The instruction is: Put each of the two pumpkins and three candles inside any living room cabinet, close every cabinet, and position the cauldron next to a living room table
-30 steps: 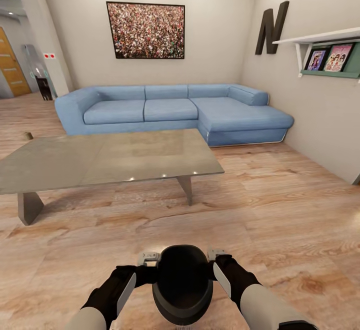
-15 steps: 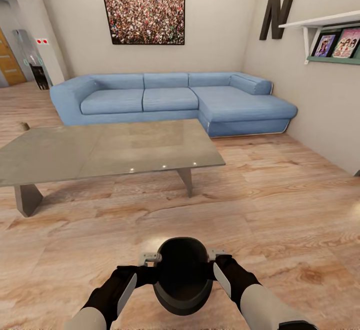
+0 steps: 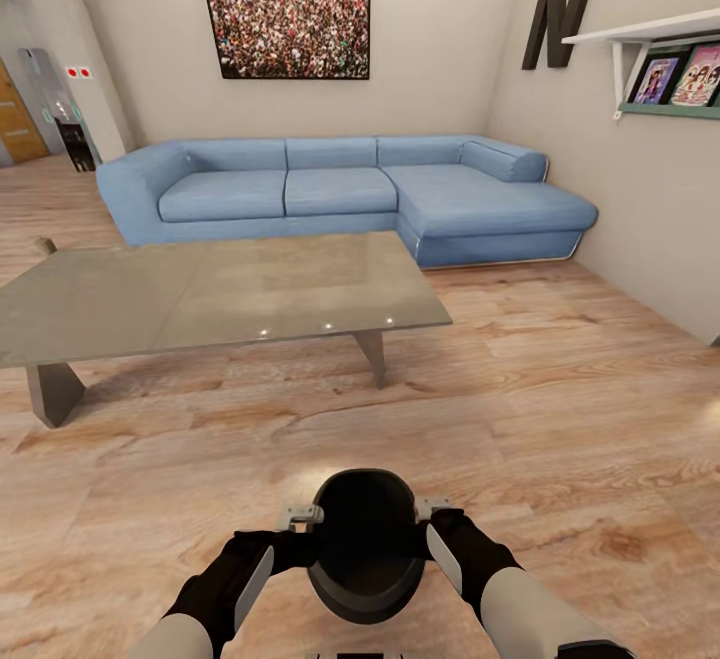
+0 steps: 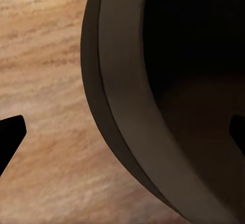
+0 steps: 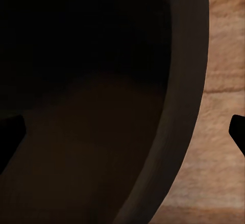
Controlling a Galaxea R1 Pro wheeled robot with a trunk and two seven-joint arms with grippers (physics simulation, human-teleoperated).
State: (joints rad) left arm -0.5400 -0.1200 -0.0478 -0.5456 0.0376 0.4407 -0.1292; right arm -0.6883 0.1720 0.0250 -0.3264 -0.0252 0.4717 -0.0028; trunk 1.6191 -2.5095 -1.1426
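Left gripper (image 3: 297, 516) and right gripper (image 3: 437, 510) each straddle the cauldron (image 3: 365, 544) rim, one finger inside, one outside; whether the fingers actually pinch the wall, cannot tell. Cauldron sits between both grippers, mouth up, above the wooden floor (image 3: 560, 409). Well ahead of the grippers and slightly to the left stands the grey table (image 3: 215, 294), blue sofa (image 3: 340, 194) beyond it. Step in hand, as judged: carrying the cauldron to the table. Next calls for closing the gap, then lowering it beside the near table leg (image 3: 372, 356).
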